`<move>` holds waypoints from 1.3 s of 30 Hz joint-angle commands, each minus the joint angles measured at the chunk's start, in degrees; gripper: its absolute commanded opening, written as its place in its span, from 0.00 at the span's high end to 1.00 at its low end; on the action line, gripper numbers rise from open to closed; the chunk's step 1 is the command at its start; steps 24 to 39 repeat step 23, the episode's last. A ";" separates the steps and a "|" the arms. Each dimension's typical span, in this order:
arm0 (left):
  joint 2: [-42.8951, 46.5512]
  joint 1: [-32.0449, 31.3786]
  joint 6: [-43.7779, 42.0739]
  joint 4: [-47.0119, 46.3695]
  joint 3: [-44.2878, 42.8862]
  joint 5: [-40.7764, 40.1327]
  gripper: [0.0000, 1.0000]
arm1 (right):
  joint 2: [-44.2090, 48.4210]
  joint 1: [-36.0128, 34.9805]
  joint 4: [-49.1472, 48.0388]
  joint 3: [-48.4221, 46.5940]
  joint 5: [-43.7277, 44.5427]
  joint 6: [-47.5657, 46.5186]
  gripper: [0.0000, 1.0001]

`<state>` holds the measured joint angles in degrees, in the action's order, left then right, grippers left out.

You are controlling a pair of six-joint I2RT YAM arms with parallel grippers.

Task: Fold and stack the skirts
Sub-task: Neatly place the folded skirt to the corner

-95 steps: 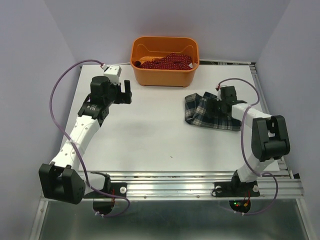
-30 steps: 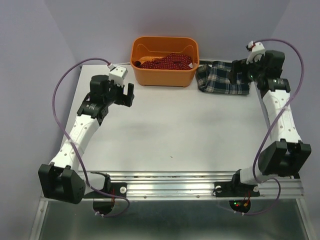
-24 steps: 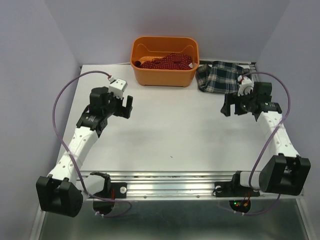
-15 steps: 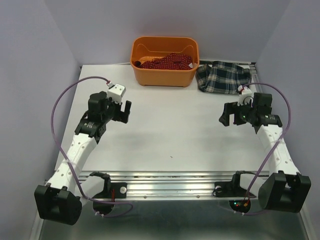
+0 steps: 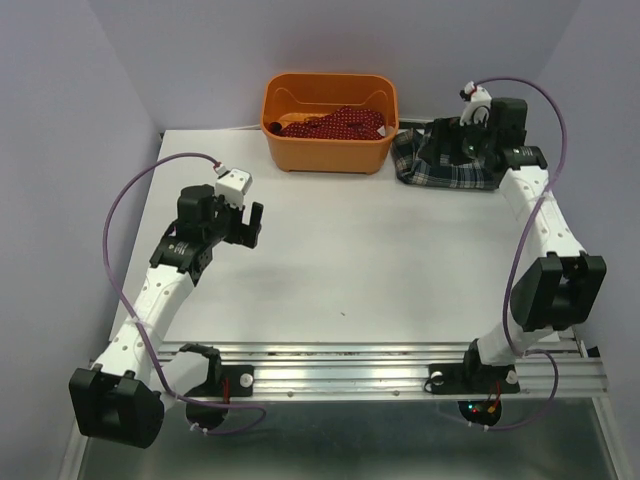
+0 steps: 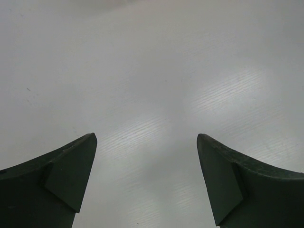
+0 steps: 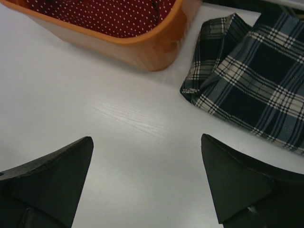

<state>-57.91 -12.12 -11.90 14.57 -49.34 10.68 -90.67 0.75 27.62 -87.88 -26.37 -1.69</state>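
Right wrist, tartan skirt (image 7: 256, 71) beyond open jaws

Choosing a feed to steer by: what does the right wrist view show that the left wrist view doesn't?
Right wrist only: the tartan skirt, the tub with the red skirt in it, and the right gripper, open. Left wrist only: the left gripper, open. Both: white table beyond open, empty jaws.

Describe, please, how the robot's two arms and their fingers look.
The left arm and the right arm both have white links and bulky black joints. A thin purple cable loops beside each arm. A small white block sits on each wrist. The fingers are dark, matte and wedge-shaped, and they taper to blunt tips.
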 commanded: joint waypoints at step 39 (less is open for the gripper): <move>-0.71 0.43 2.50 -2.26 -7.35 2.51 0.02 | 4.10 -7.52 -1.87 -0.19 7.74 0.46 0.00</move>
